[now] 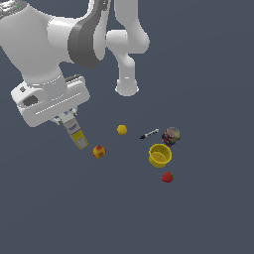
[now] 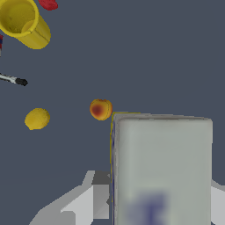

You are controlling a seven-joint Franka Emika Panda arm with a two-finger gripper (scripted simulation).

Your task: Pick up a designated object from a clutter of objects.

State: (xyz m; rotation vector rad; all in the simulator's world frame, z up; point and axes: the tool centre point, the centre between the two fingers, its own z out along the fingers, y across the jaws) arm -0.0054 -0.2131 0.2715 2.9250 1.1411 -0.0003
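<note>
While the gripper (image 1: pixel 68 119) clamps its upper end, the carton (image 1: pixel 77 134) hangs tilted, long axis running down toward the exterior view's right, yellow end lowest, near the orange-red fruit (image 1: pixel 99 152); dark grey-blue floor (image 1: pixel 198 218) all around; fingertips mostly hidden; carton's print blurred in wrist view

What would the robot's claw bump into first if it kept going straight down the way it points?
The gripper appears shut on the slim white-and-yellow carton, so the carton's yellow end would probably meet the dark floor first.

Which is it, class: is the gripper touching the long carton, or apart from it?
Touching. In the wrist view, the gripper has a finger pressed against the carton.
</note>
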